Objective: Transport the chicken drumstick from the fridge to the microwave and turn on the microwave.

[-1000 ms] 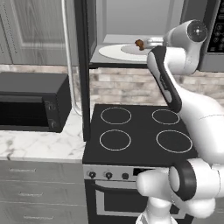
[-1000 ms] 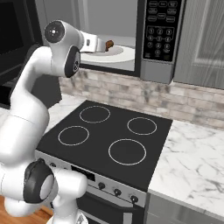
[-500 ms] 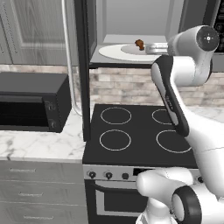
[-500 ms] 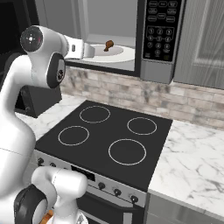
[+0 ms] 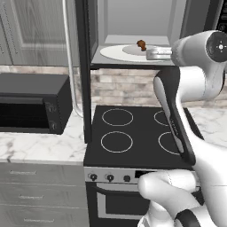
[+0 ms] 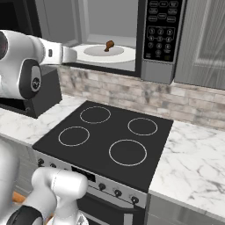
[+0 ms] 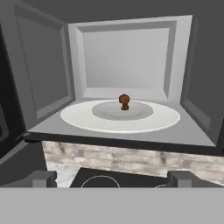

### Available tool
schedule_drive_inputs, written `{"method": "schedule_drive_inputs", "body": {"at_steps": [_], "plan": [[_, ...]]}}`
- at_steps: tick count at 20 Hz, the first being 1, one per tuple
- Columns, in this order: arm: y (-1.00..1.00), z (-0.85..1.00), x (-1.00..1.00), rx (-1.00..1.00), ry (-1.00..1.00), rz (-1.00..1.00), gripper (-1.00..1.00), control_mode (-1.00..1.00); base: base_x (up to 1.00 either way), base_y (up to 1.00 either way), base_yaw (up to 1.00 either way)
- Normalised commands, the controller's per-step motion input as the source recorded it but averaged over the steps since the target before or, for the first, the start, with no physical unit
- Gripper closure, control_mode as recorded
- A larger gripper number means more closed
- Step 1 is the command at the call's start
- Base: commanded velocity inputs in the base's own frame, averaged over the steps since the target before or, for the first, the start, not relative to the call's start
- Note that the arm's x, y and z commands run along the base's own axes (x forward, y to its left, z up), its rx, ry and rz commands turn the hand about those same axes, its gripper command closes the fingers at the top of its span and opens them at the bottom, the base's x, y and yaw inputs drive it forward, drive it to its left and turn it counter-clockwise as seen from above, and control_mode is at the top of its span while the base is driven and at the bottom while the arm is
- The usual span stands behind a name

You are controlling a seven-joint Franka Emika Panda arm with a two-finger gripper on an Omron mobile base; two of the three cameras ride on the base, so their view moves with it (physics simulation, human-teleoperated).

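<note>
With our gripper (image 7: 112,179) spread wide and empty just outside the microwave (image 6: 132,39), we judge closing its open door (image 5: 84,71) comes next: swing it fully shut without catching the rim. Inside, the chicken drumstick (image 7: 124,101) sits on the white turntable (image 7: 78,117).

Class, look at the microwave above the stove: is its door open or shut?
Open. The microwave shows its bare inside, with the chicken drumstick on the white turntable, and the door swung out to the left.

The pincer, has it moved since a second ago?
Yes. The pincer, open, has backed out of the microwave, away from the chicken drumstick on the turntable.
</note>
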Motion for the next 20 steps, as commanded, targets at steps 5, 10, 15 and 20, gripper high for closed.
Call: {"method": "schedule_drive_inputs", "body": {"at_steps": [5,10,15,20], "plan": [[0.15,0.23,-0.69,0.00,-0.07,0.00,-1.00,-1.00,0.00,0.00,0.00],[0.06,0.08,-0.81,0.00,-0.04,0.00,-1.00,-1.00,0.00,0.00,0.00],[0.06,0.01,-0.91,-0.02,-0.09,0.00,-1.00,-1.00,0.00,0.00,0.00],[0.19,0.08,-0.91,-0.01,-0.11,0.00,-1.00,-1.00,0.00,0.00,0.00]]}}
